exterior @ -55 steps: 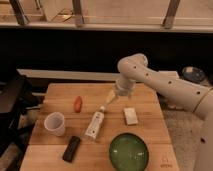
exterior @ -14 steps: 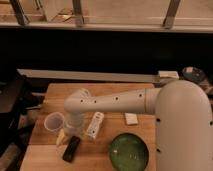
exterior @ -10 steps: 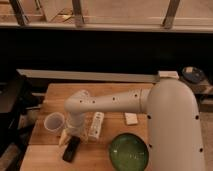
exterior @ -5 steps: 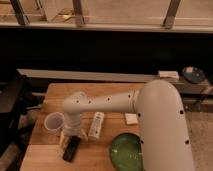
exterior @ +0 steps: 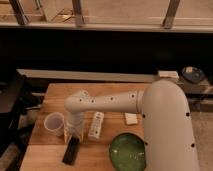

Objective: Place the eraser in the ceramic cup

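claw (exterior: 74, 134): clenched, down at the eraser's (exterior: 71, 150) far end (probably pinching it for the lift, can't confirm)
eraser: flat on counter (exterior: 115, 92), just beside ceramic cup (exterior: 54, 123)

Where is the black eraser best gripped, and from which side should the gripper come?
Probably across its narrow width, near the middle, coming from above: the eraser lies flat with both long sides free, apart from the ceramic cup. The gripper, shut, hangs over its far end.
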Robot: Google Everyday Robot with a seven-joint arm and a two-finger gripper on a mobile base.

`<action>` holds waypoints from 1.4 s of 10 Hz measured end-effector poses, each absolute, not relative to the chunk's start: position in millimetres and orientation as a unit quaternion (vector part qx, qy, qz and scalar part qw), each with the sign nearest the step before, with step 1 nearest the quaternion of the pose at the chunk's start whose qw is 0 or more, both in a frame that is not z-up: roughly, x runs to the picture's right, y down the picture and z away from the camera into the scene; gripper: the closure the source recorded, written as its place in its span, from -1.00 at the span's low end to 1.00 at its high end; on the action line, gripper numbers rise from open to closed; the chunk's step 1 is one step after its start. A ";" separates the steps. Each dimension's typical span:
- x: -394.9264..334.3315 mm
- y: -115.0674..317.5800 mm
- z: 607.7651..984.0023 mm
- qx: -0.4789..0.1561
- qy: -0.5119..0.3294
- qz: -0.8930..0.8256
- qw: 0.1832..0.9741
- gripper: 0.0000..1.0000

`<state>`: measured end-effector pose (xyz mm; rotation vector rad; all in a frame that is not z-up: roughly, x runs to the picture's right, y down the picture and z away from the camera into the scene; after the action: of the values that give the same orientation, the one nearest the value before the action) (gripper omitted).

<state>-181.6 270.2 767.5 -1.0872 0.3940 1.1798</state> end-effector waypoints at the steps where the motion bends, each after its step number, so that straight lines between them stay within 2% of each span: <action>1: -176.9 255.4 759.1 -0.481 0.157 0.533 0.678 1.00; 7: -140.5 139.6 727.9 -0.427 0.017 0.577 0.696 1.00; 8: -134.5 59.8 708.7 -0.375 -0.085 0.577 0.720 1.00; 10: -140.8 0.0 669.6 -0.337 -0.179 0.558 0.737 1.00; 12: -144.5 -18.7 652.5 -0.324 -0.213 0.547 0.742 1.00; 14: -145.1 -18.3 652.5 -0.324 -0.213 0.546 0.742 1.00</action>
<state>-145.1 -18.3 652.5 -0.7105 -0.4673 1.1978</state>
